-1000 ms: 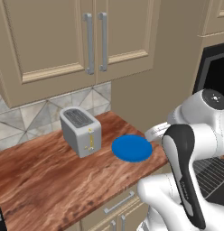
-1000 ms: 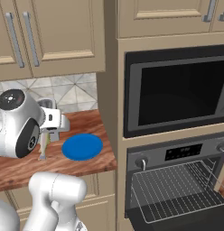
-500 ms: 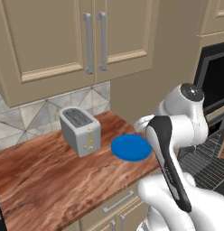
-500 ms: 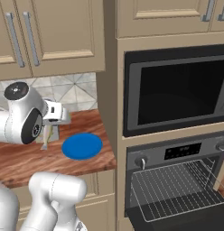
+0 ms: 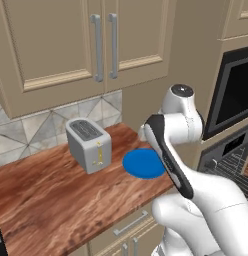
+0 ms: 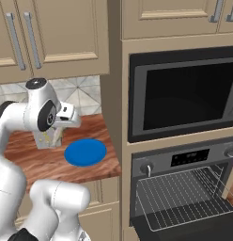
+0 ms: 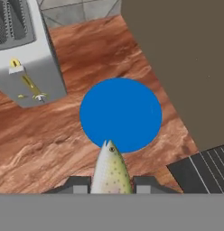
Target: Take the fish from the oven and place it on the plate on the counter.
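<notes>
The fish (image 7: 110,169), slim and silvery-beige with speckles, sticks out between my two fingertips, and my gripper (image 7: 111,185) is shut on it. Its head points at the near rim of the blue plate (image 7: 120,113), which lies just ahead and below. The plate (image 5: 142,163) rests on the wood-grain counter (image 5: 46,195) to the right of the toaster. From the right base the hand (image 6: 66,118) hangs above the plate's (image 6: 85,151) far left rim. The oven (image 6: 189,157) stands open at the lower right, its wire rack (image 6: 184,193) bare.
A steel toaster (image 5: 89,144) stands on the counter left of the plate, close to my hand (image 7: 23,58). A tall beige cabinet wall (image 6: 114,103) borders the plate's right side. A black microwave-like unit (image 6: 184,94) sits above the oven. Wall cabinets (image 5: 96,45) hang overhead.
The arm has swung left, away from the oven side, bringing the hand with the fish over the plate's edge. The grip has stayed the same.
</notes>
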